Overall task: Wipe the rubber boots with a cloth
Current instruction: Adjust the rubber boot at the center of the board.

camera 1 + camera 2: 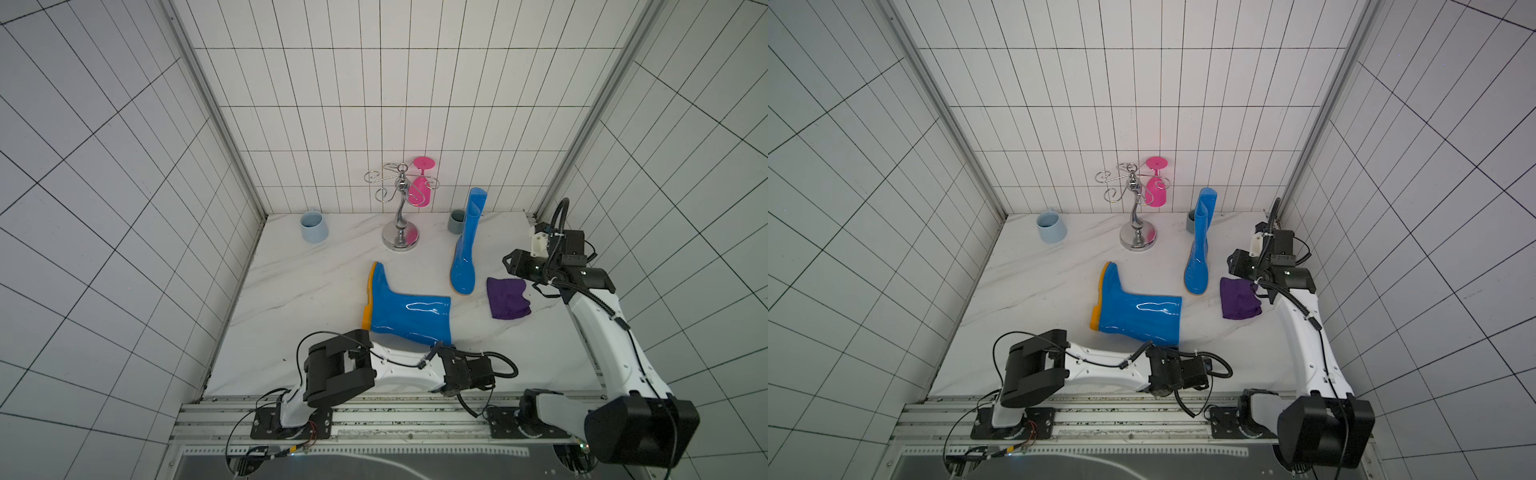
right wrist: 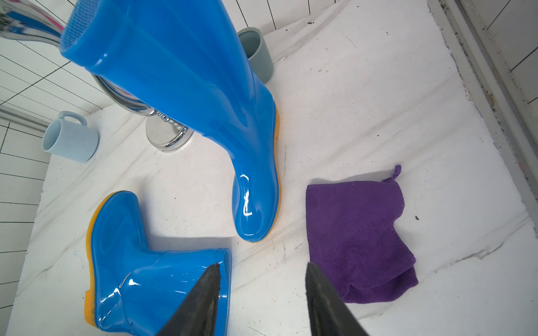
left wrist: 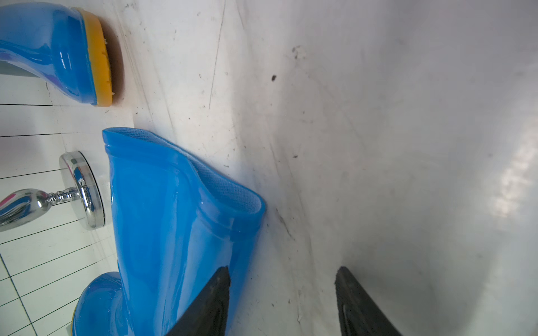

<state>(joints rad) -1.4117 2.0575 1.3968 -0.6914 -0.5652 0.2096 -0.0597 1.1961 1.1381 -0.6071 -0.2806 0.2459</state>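
At the near edge of the white marbled table (image 1: 299, 299), the left gripper (image 3: 282, 302) is seen low over the surface, just beside the open top of the fallen boot (image 1: 409, 311). Its jaws are spread and nothing is held between them. One finger (image 3: 217, 299) is shown in front of the boot's shaft in the left wrist view, but whether contact is made cannot be told. This boot is laid on its side in the middle of the table, with its orange-yellow sole turned to the left and its open top to the right.

Farther back and to the right, the purple cloth (image 1: 508, 297) is spread on the table, partly folded over at its near edge, and is gripped by neither claw. It is found to the right of the toe of the standing boot (image 1: 467, 249), with a strip of bare table between them. The right gripper (image 2: 262, 302) is held above the table by the cloth's far right corner, its jaws spread and empty. The standing boot is set upright, its toe turned toward the near side.

At the far edge, a grey cup (image 1: 457, 221) is placed just left of that boot's shaft. A chrome rack (image 1: 400, 232) with a pink glass (image 1: 417, 191) hung on it is set in the middle, and a pale-blue mug (image 1: 314, 226) is placed at the far left.
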